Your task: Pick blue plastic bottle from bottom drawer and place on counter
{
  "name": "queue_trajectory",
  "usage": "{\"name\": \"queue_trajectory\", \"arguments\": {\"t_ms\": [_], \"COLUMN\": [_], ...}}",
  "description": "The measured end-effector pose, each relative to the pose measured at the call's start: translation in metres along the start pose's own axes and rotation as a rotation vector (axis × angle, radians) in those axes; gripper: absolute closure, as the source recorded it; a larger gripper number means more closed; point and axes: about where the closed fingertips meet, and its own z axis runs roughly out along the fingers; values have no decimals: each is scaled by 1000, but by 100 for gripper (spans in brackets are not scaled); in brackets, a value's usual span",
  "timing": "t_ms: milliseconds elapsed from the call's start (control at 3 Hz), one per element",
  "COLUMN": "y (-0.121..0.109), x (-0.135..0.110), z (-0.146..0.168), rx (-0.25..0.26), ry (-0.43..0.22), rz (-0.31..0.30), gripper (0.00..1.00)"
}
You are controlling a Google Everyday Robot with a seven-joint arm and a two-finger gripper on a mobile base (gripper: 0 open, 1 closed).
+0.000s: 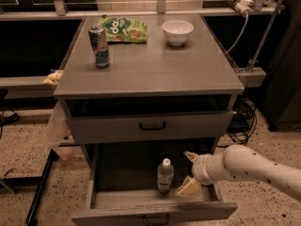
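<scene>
The blue plastic bottle [164, 175], clear with a white cap, stands upright inside the open bottom drawer [153, 212], near its middle. My gripper [187, 174] is inside the drawer just right of the bottle, on the end of the white arm coming in from the right. Its two pale fingers [187, 188] are spread apart and empty, pointing left toward the bottle, close to it but not around it. The counter [155, 65] is the grey top of the cabinet above.
On the counter stand a drink can [99, 46] at the left, a green snack bag [123, 28] at the back and a white bowl [177, 31] at the back right. The upper drawer [151, 125] is shut above the gripper. Cables [242, 121] lie right of the cabinet.
</scene>
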Motion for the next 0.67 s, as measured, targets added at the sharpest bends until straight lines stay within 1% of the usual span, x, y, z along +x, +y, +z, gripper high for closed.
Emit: {"name": "queue_trajectory", "arguments": {"t_ms": [667], "y": [-2], "x": [-12], "z": [35], "rx": [-41], "ry": [-79], "rz": [-26], "gripper": [13]}}
